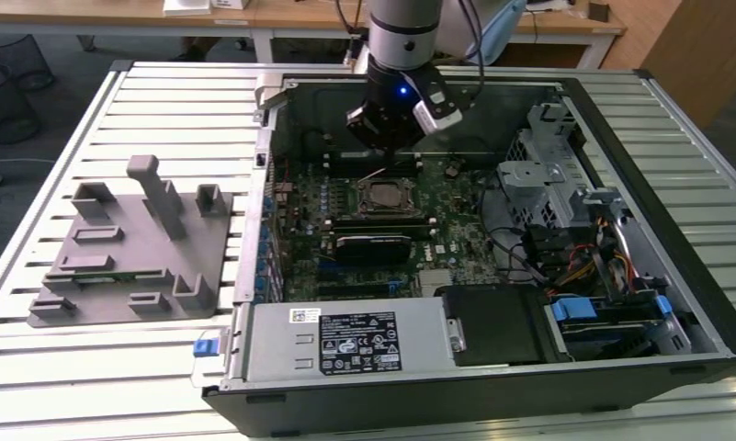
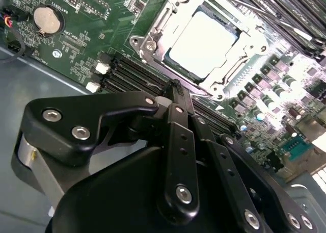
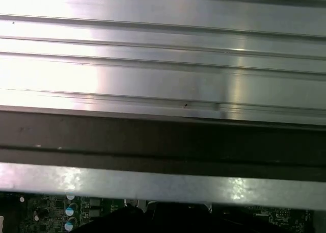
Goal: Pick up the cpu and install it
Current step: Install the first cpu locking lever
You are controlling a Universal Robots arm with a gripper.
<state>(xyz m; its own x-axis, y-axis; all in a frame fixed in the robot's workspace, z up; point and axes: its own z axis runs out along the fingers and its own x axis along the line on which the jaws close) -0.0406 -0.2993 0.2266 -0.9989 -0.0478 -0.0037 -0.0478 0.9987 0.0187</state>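
One cpu (image 2: 202, 44) here, and it's already sitting in the socket (image 2: 196, 47) on the motherboard (image 1: 380, 216), shiny silver top facing up with the metal frame around it. In the exterior view the same cpu (image 1: 381, 196) sits about mid-board inside the open computer case (image 1: 662, 303). One arm, one end effector (image 2: 175, 87), hanging just above the board at the socket's edge; its fingers are pinched together with nothing between them, so it's empty. In the exterior view the end effector (image 1: 386, 138) is over the far side of the socket, near the case's back wall.

Other stuff: one round coin battery (image 2: 47, 19) on the board, black memory slots (image 2: 127, 72) running alongside the socket, a power supply (image 1: 343, 340) with a black label along the near edge, a drive cage (image 1: 533, 179) and a tangle of cables (image 1: 576, 262) on the exterior view's right. One grey parts fixture (image 1: 135, 248) with upright pegs lies on the exterior view's left, well apart from the case.

Everything sits on a ribbed aluminium counter (image 1: 122, 367). Wooden desks (image 1: 122, 14) stand behind
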